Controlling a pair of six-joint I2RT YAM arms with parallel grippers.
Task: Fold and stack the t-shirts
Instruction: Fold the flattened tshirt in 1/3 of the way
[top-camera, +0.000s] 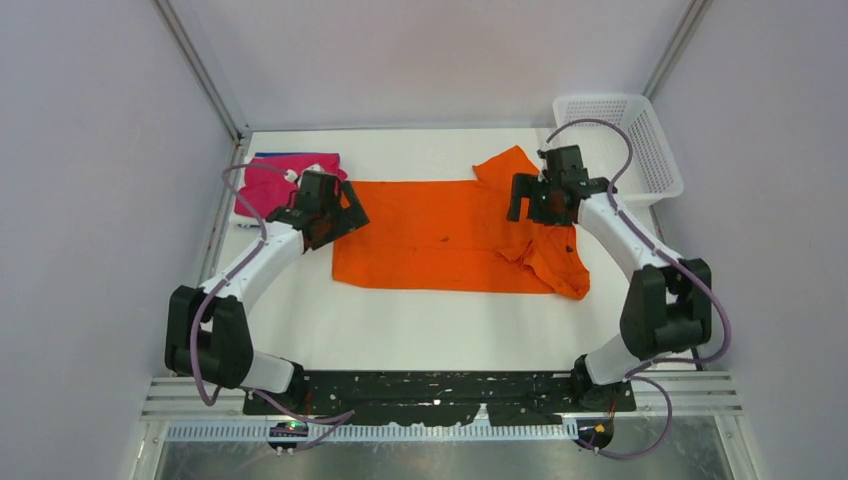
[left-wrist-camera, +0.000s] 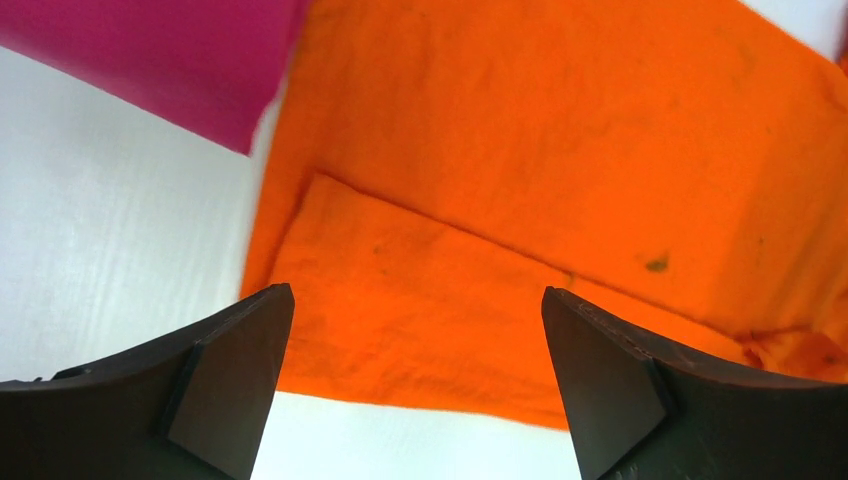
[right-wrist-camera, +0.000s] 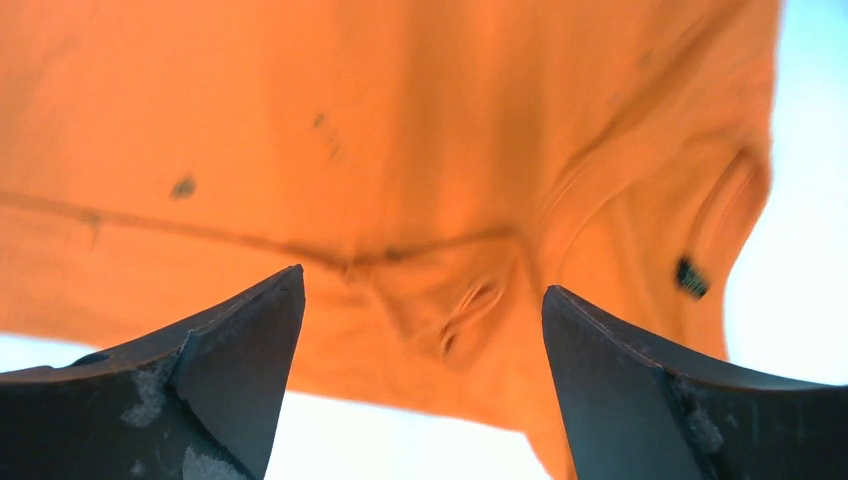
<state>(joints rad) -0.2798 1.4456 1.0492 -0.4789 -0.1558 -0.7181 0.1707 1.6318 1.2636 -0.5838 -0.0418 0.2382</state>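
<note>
From above, the left arm's wrist covers the left end of the orange t-shirt (top-camera: 440, 235) and the near corner of the magenta-pink t-shirt (top-camera: 265, 188). The right arm hides part of the orange shirt's collar end. The blue t-shirt (top-camera: 292, 156) shows only as a thin strip along the pink one's far edge. The right wrist view is blurred.

There are three shirts, two hands and one basket (top-camera: 655, 150).

The orange shirt lies across the middle of the white surface (top-camera: 420, 325) as a long flat band of soft cloth with a few small dark specks. One sleeve pokes out at its far right and the collar end is rumpled at its near right. The pink shirt sits folded at the far left. The basket is white plastic mesh, rectangular, at the far right corner.

The left hand (left-wrist-camera: 415, 300) is spread above the orange cloth and holds nothing. The right hand (right-wrist-camera: 420, 290) is likewise spread and empty.
</note>
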